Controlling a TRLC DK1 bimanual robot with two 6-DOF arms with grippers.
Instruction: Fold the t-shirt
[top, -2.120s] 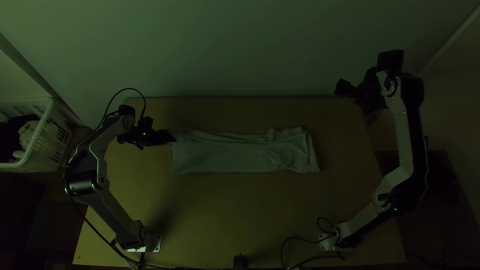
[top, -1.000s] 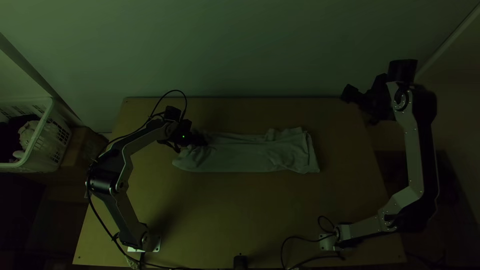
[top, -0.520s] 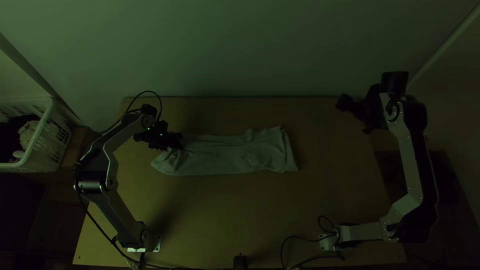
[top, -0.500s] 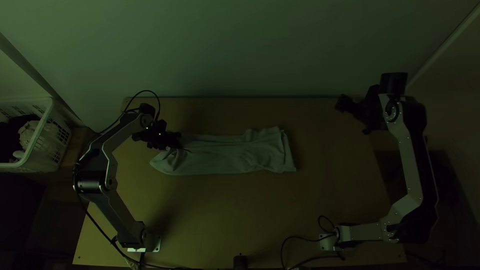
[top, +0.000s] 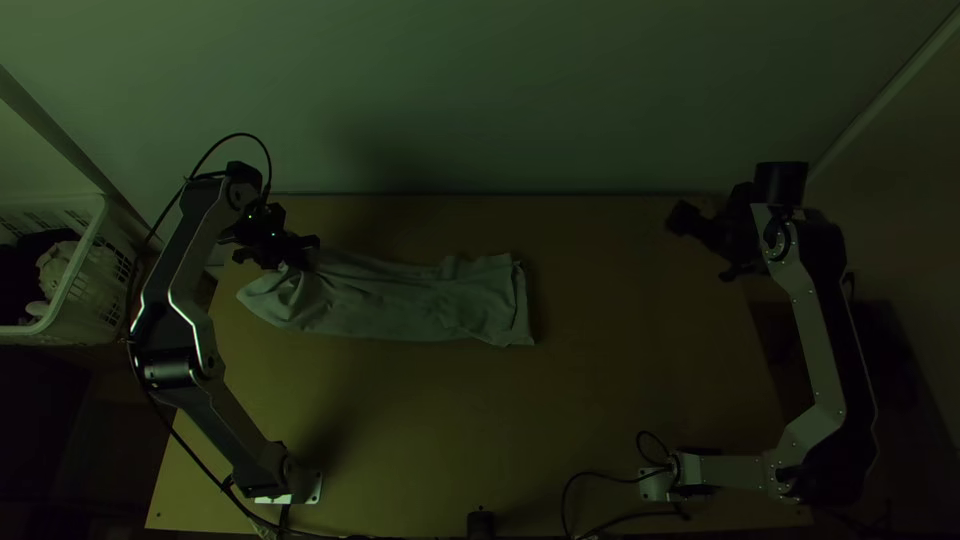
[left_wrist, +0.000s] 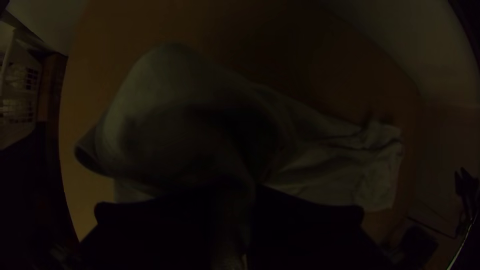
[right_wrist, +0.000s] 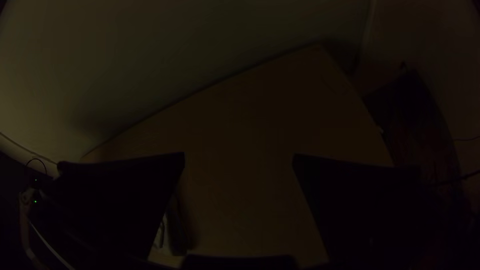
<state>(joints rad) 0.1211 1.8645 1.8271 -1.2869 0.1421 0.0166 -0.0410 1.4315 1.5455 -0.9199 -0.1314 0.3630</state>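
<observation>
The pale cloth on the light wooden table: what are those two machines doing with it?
A robot is working at folding a pale cloth t-shirt, which lies in a long, narrow, wrinkled strip on the light wooden table. The robot's black left gripper pinches the shirt near the strip's left end, where the cloth is bunched up. Its black right gripper holds nothing and hangs wide open near the table's far right corner.

Left arm links (top: 190, 250): silver-grey, angular
Left arm joint (top: 167, 372): black, rounded
Right arm link (top: 814, 330): pale metal, black-edged, dotted with small screws
Cable (top: 240, 135): thin, black, looping at upper left
Light (top: 274, 234): tiny, green, upper left
Right base plate (top: 654, 485): pale, lower right
Right gripper (top: 707, 246): black, wide flat fingers (right_wrist: 125, 190)
</observation>
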